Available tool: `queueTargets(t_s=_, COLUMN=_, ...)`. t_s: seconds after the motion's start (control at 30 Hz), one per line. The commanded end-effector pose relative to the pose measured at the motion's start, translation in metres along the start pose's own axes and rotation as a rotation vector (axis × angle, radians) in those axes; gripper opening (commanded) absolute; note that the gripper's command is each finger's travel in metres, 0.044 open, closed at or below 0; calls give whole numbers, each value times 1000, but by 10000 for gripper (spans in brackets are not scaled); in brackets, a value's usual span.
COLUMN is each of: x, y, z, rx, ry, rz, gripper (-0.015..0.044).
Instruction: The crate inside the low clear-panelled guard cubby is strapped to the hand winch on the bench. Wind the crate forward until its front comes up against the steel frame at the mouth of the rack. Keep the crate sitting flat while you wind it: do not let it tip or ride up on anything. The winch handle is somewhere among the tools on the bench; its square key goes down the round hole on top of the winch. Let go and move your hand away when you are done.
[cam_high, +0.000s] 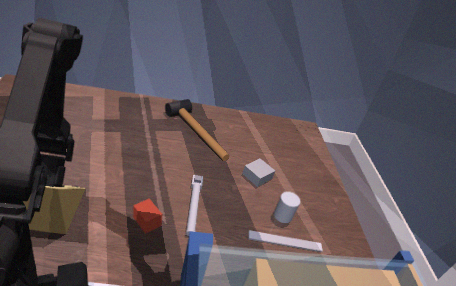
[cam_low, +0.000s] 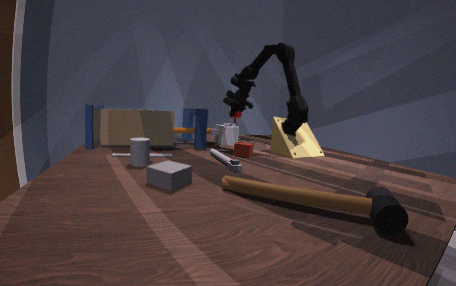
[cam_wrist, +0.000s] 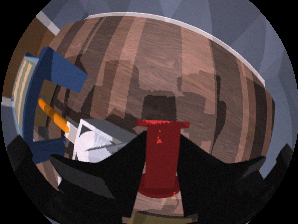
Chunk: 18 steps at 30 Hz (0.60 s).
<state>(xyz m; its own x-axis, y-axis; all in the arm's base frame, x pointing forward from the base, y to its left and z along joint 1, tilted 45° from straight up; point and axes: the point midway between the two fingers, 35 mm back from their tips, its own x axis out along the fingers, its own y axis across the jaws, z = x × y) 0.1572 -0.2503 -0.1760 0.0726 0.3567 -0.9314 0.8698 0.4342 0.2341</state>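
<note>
My gripper (cam_low: 237, 107) (cam_wrist: 160, 135) is shut on a red upright grip with a wide flange, the winch handle (cam_wrist: 163, 162) (cam_low: 235, 116). The pale winch (cam_low: 227, 134) (cam_wrist: 92, 145) is close beside it, to the left in the wrist view. The handle's key end and the winch's top hole are hidden, so I cannot tell whether the key is seated. An orange strap (cam_low: 192, 130) (cam_wrist: 54, 116) runs from the winch through the blue frame (cam_low: 200, 131) (cam_wrist: 62, 71) (cam_high: 196, 256). The tan crate (cam_low: 135, 128) looks flat inside the cubby, behind the frame.
A grey wrench-like bar (cam_high: 193, 210) (cam_low: 221, 158) and a red block (cam_high: 148, 216) (cam_low: 243, 149) lie near the frame. A hammer (cam_high: 204, 134) (cam_low: 300, 195), grey block (cam_high: 258, 173), grey cylinder (cam_high: 287, 208) and flat bar (cam_high: 285, 241) lie farther off. A yellow wedge (cam_high: 59, 212) stands by the arm.
</note>
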Motion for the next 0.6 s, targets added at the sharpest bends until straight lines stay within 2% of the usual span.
queueTargets(t_s=0.0, x=6, y=8, z=12, rx=-8, ry=-13, rz=7, gripper=0)
queueTargets(t_s=0.57, x=15, y=25, z=32, rx=-9, ry=-15, rz=9, gripper=0)
